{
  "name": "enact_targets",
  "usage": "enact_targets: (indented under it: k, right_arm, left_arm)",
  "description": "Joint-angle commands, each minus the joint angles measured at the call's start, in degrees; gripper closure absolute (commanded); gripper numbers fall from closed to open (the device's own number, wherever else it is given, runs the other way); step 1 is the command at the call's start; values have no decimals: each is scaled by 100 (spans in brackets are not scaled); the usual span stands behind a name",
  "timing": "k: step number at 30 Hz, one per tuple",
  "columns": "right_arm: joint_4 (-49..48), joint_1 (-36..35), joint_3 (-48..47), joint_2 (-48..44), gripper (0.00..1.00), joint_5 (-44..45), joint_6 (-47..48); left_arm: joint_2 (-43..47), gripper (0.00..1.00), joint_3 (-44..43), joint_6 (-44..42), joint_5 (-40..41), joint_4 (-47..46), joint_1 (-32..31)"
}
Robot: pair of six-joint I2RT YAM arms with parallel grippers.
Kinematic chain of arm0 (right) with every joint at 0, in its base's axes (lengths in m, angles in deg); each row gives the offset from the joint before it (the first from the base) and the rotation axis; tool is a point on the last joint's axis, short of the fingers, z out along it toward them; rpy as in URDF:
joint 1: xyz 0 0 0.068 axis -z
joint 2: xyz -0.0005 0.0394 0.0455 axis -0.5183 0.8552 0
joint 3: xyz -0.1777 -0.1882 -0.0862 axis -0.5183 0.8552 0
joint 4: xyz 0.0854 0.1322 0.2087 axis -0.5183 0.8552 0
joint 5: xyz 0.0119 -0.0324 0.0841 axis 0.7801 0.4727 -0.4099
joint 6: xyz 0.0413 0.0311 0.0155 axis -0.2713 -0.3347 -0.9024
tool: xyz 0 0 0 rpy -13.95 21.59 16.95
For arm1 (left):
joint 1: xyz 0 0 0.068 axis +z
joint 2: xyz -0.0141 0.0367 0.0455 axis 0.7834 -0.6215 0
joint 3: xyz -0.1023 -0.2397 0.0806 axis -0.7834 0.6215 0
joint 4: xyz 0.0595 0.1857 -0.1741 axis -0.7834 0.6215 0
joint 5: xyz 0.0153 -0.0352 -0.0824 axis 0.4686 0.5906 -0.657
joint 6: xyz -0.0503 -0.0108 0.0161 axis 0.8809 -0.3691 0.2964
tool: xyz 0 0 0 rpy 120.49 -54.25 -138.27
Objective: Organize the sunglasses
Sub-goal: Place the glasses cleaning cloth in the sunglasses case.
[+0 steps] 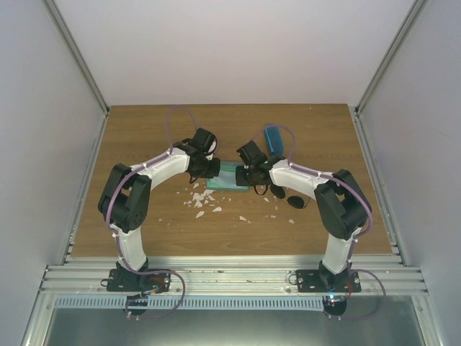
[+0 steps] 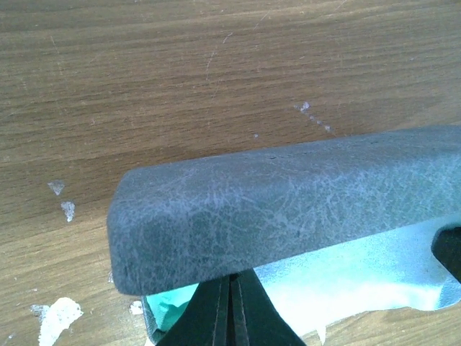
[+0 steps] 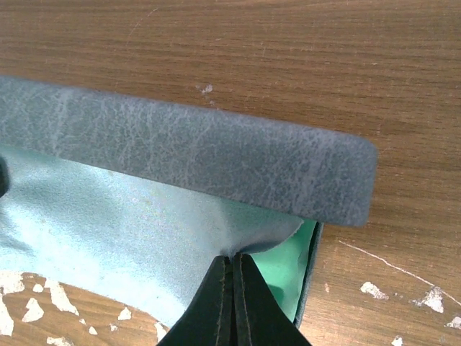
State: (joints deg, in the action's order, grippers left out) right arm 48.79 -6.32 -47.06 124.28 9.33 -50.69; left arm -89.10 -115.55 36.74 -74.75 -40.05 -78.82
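A pair of sunglasses [image 1: 287, 196] with round black lenses lies on the wood just beside my right forearm. A grey-blue case [image 1: 229, 176] lies open between both grippers, showing teal lining and a pale blue cloth [image 3: 130, 223]. My right gripper [image 3: 236, 257] is shut on the edge of the pale blue cloth, which puckers at the fingertips, under the case's grey lid [image 3: 202, 155]. My left gripper [image 2: 232, 280] is shut at the case's other end, its tips tucked under the grey lid [image 2: 288, 202]. Whether it pinches anything there is hidden.
A bright blue oval case [image 1: 273, 138] sits behind my right gripper. White paint flakes [image 1: 202, 202] are scattered over the wooden table [image 1: 144, 137] in front of the grey-blue case. Metal rails run along the table's near edge and sides.
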Motion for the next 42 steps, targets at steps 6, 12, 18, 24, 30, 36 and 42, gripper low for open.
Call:
enact_targets:
  k: [6,12,18,24,30,36,42]
  right_arm:
    - [4,54,-196,349,99,69,-5]
    - [19,52,-225,496,99,145,1]
    - [123,53,-239,467,92,271,-10]
    - [183,53,-212,219,71,343,19]
    - [153,48,-240,107,72,327,21]
    - [-70,46,-296,286,86,-143,-44]
    - [-114,36,-452,631,88,-434,-223]
  left_arm:
    - [-285,100,125,-18,71,-293,44]
    - [-437,98,87,-40,130,-298,39]
    - [-410,83,77,58,256,-153,61]
    - [12,72,121,148,323,-79,77]
    - [196,82,290,209,-2,-364,80]
    - [-60,90,487,337,-652,-821,79]
    - [-375,88,552,507,-880,-1132,79]
